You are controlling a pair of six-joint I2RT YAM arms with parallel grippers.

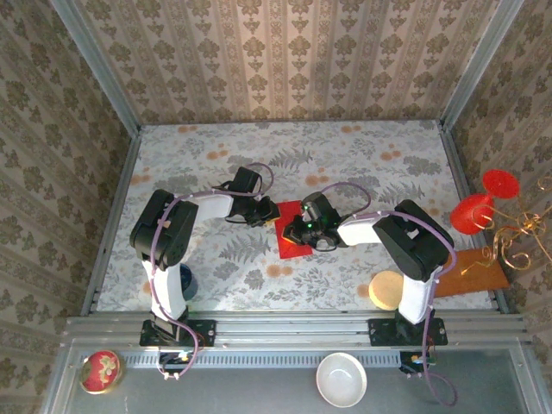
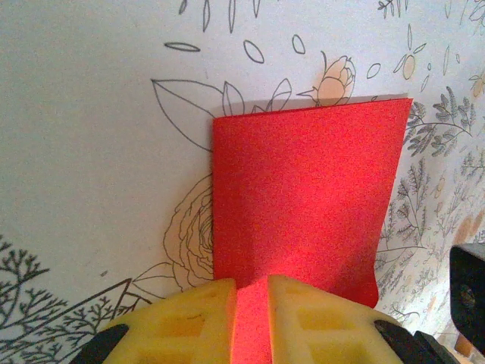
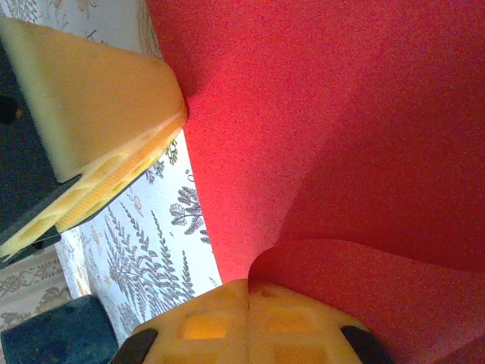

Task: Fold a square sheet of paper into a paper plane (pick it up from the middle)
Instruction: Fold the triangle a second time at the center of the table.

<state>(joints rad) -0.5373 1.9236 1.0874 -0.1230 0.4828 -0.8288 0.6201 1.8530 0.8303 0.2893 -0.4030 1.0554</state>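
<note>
The square sheet of paper (image 1: 289, 244) is bright red and lies partly folded on the floral table between both arms. In the left wrist view the paper (image 2: 303, 197) shows as a doubled rectangle with a strip running up between the yellow fingers; my left gripper (image 2: 252, 287) is partly open around that near edge. In the right wrist view the paper (image 3: 318, 114) bulges, and a curled flap rises straight from the seam of my right gripper (image 3: 248, 292), whose fingers are pressed together on it. In the top view the left gripper (image 1: 270, 215) and the right gripper (image 1: 296, 228) meet over the sheet.
A red wine glass (image 1: 481, 207) and a gold wire piece (image 1: 516, 235) sit at the right edge above a wooden board (image 1: 470, 272). A round wooden disc (image 1: 387, 290) lies near the right base and a dark blue object (image 1: 186, 281) near the left. A white bowl (image 1: 342, 379) and a red tin (image 1: 101, 371) rest on the near rail.
</note>
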